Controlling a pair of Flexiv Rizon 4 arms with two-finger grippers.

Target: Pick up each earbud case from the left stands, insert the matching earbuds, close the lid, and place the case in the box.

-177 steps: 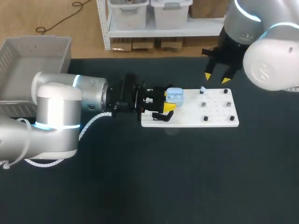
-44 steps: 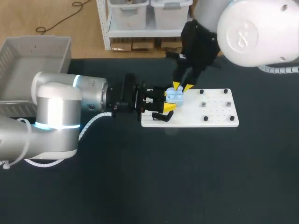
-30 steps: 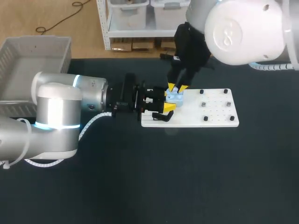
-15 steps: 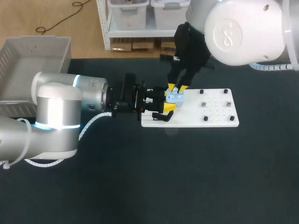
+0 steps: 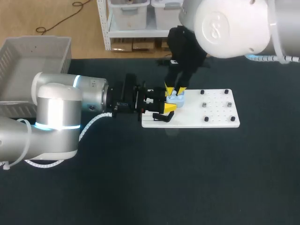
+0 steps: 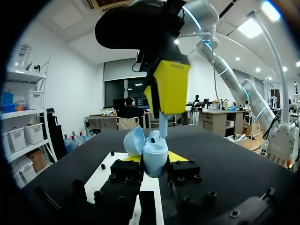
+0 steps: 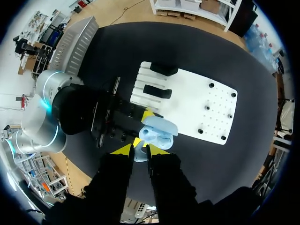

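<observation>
A: Looking for the earbud case (image 6: 154,157) first.
B: Gripped between the two yellow tips of the left gripper (image 6: 155,161), pressed from both sides. Held upright, with the lid (image 6: 135,139) swung open and leaning away to one side.
A: And above it?
B: Right gripper (image 7: 139,150) directly over the open case, with fingers pinched together on a small earbud (image 6: 162,126). Showing only a pale stem under those tips, reaching down to the mouth of the case. Cannot tell whether seated inside.
A: Shape and material of the case?
B: Rounded like an egg, smooth glossy plastic, pale blue. Same colour and same shine on the earbud.
A: And under the fingers?
B: Flat white board (image 5: 215,117), hard and matte, with small black pegs (image 5: 205,105) standing on it ahead of the left fingers. Two black blocky stands (image 7: 157,91) near the left tips, on the same board. Below everything, a dark, dull table (image 5: 187,178).
</observation>
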